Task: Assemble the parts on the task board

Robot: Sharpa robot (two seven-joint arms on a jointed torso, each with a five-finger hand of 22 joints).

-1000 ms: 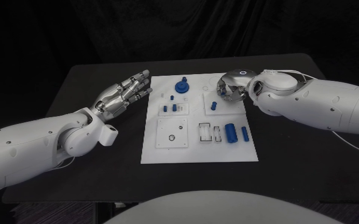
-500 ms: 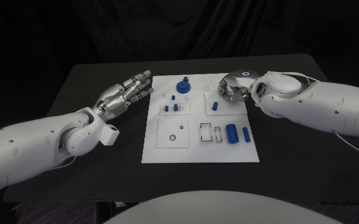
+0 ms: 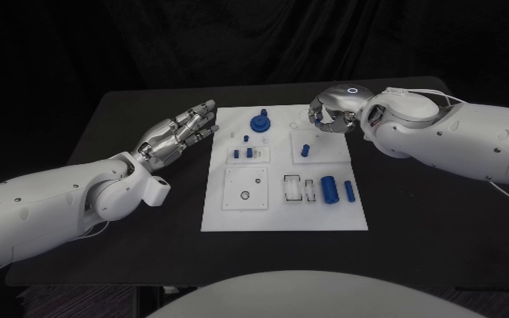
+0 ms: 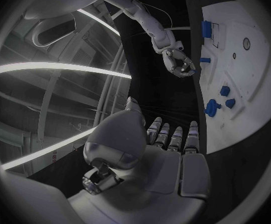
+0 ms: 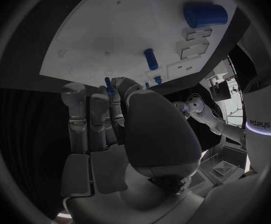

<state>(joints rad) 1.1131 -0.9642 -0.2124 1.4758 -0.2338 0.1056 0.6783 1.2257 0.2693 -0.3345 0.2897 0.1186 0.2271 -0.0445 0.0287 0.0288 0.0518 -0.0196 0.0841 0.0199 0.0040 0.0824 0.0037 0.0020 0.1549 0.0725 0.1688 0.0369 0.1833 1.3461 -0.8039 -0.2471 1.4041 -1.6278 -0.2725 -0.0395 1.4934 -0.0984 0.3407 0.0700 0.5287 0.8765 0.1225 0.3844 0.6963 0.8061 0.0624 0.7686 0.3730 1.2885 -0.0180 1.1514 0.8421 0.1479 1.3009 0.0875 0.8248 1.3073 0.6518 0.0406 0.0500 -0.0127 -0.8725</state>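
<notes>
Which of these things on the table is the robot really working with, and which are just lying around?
For the job:
- task board
- blue parts on it
- right robot hand, over the board's far corner
- left robot hand, open beside the board

Just there:
- black table
- dark curtain behind

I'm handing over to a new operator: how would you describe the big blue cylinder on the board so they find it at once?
Start at the white task board in the middle of the black table. Go to its near right corner: the big blue cylinder lies flat there, between an open rectangular slot and a thinner blue rod. It is the thickest lying piece; the other blue parts are slimmer or stand upright.
</notes>
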